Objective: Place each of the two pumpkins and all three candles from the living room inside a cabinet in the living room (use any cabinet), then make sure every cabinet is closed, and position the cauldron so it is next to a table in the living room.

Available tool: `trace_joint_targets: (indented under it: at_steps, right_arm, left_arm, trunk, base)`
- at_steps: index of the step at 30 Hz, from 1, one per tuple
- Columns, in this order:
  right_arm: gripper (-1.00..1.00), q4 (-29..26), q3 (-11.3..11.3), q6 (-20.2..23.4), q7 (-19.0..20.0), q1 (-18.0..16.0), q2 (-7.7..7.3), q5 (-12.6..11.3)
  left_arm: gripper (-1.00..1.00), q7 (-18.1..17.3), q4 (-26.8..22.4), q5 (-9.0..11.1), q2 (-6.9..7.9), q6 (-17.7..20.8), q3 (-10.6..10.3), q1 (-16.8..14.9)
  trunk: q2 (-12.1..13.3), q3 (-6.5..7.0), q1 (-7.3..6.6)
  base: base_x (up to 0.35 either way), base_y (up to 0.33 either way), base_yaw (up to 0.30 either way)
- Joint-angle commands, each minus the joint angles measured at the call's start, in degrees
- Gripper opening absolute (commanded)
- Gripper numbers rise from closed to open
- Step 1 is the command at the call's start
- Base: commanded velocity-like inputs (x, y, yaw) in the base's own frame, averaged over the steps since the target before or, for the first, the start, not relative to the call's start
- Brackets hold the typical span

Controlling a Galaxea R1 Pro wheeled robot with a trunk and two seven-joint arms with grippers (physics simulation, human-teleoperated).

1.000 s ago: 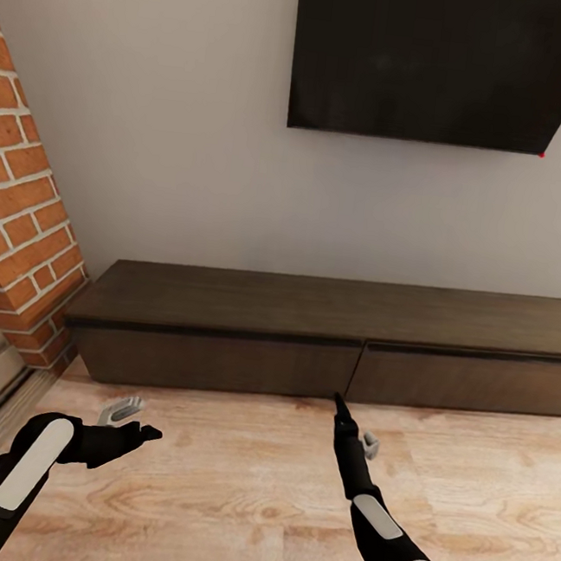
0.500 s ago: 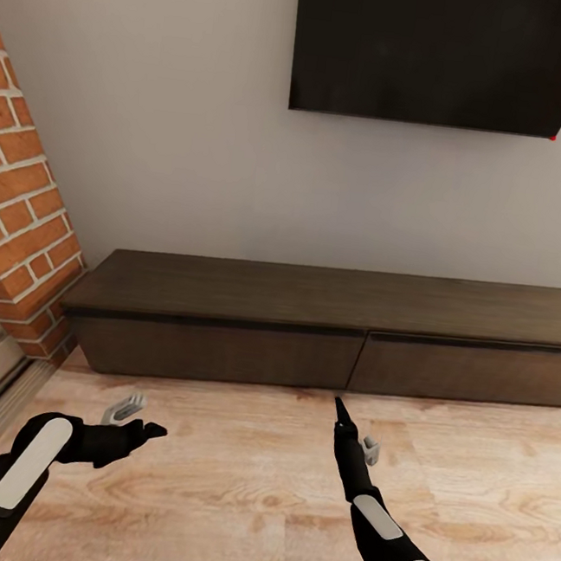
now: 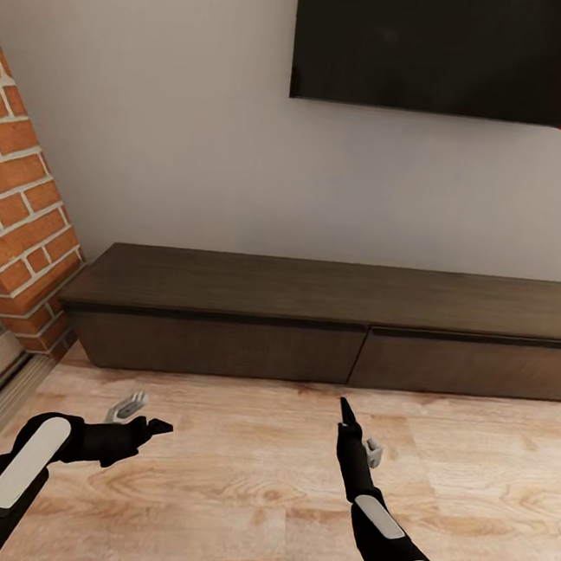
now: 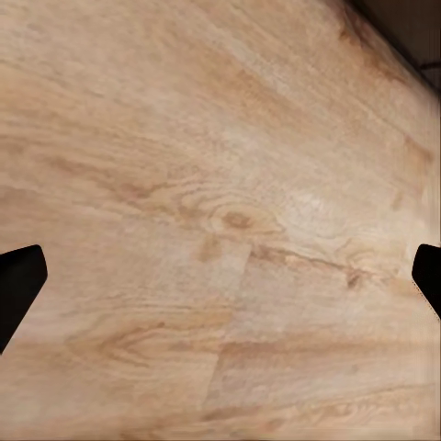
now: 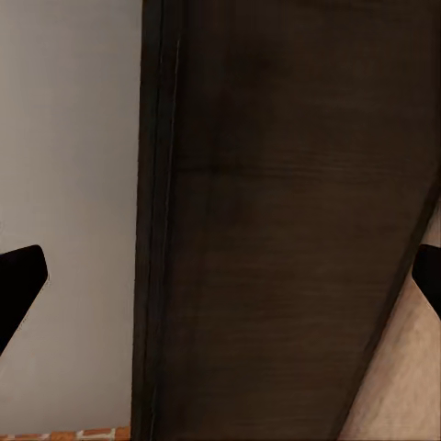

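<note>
Forward both arms, end effectors spread, cabinet ahead

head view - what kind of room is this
Most likely a living room: a dark flat screen hangs on the wall above a long low cabinet, a brick column stands beside it, and the floor is wood.

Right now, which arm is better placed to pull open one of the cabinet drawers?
Right, probably. The right pincer is raised and aimed at the cabinet, near the seam between its two shut drawers, pincer open. The left pincer points at the wood floor.
</note>
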Motion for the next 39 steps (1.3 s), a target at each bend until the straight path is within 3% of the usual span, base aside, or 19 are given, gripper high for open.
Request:
trace_joint_targets:
  at_steps: [1,24,26,29,36,38,39]
  right_arm:
    - [1.00,0.1,0.5,-0.4,0.2,-0.1,-0.04,-0.8]
    - [1.00,0.1,0.4,-0.4,0.0,-0.1,0.05,-1.6]
    - [1.00,0.1,0.4,-0.4,0.0,-0.1,0.05,-1.6]
    - [1.00,0.1,0.5,-0.3,0.0,-0.1,0.05,-1.6]
    - [1.00,0.0,0.5,-0.3,0.0,-0.1,0.05,-1.6]
    - [1.00,0.1,0.5,-0.2,0.0,-0.1,0.05,-1.6]
    - [1.00,0.1,0.5,0.1,0.0,-0.1,0.05,-1.6]
  left_arm:
    - [1.00,0.6,-0.1,0.8,0.05,0.1,0.0,0.0]
    - [1.00,0.4,-0.1,1.5,0.21,0.2,0.4,0.1]
    - [1.00,0.4,-0.1,4.4,0.19,0.3,-0.3,0.1]
    - [1.00,0.4,-0.2,12.2,0.83,0.3,-2.7,0.1]
    - [1.00,0.4,-0.9,25.9,5.91,0.3,-6.9,0.1]
    - [1.00,0.4,-1.2,28.9,6.94,0.3,-8.0,0.2]
    - [1.00,0.4,-1.4,29.5,7.19,0.3,-8.5,0.2]
  trunk:
    - [0.0,-0.05,-0.01]
    - [0.0,-0.05,-0.01]
    - [0.0,-0.05,-0.01]
    - [0.0,-0.05,-0.01]
    - [0.0,-0.05,-0.01]
    - [0.0,-0.05,-0.01]
    - [0.0,-0.05,-0.01]
  base:
    - [0.068,0.000,0.000]
    - [0.258,0.000,0.000]
    - [0.250,0.000,0.000]
    - [0.112,0.000,0.000]
    - [0.031,0.000,0.000]
    - [0.206,0.000,0.000]
    - [0.212,0.000,0.000]
